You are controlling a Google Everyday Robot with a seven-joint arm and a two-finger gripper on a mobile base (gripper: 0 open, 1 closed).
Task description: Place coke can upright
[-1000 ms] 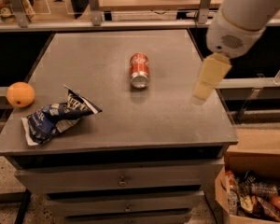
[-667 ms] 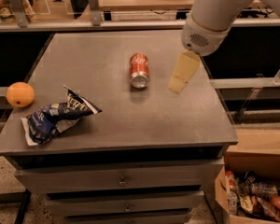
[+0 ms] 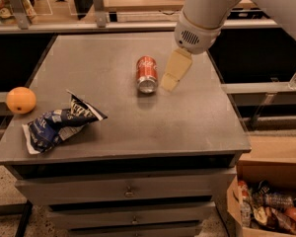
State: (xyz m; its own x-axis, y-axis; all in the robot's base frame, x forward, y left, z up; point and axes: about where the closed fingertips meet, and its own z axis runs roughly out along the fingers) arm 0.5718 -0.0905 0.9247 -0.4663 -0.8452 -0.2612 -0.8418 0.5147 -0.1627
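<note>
The red coke can lies on its side near the middle of the grey cabinet top, its silver end facing the front. My gripper hangs from the white arm just to the right of the can, a small gap between them, low over the top. The cream-coloured fingers point down and to the left. Nothing is held.
A round orange sits at the left edge. A blue-and-white chip bag lies at the front left. A cardboard box of snacks stands on the floor at the lower right. Shelving runs along the back.
My arm has swung left and slightly toward the can; the gripper went from near the right edge of the top to right beside the can. The can has not moved.
</note>
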